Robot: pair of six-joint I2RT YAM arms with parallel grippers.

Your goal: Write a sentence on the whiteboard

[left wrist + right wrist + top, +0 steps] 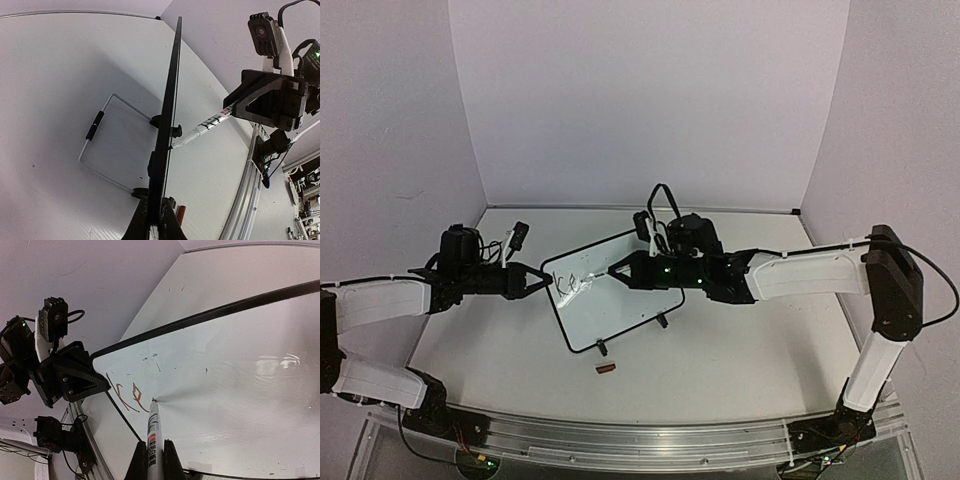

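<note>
The whiteboard [620, 300] stands tilted on the table, propped on its little black feet. My left gripper [546, 281] is shut on its left rim. In the left wrist view the whiteboard [171, 90] shows edge-on, running up from my shut left gripper [159, 212]. My right gripper [616, 270] is shut on a white marker [152, 432]. The marker tip touches the whiteboard face [235, 385]. Of the sentence [125, 394], only two reddish-dark letters like "ke" show, just left of the tip. In the right wrist view the right gripper [151, 446] sits at the bottom edge.
A small red marker cap [606, 369] lies on the table in front of the board. A wire stand [97, 150] props the board from behind. White walls close in the table at the back and both sides. An aluminium rail [650, 440] runs along the near edge.
</note>
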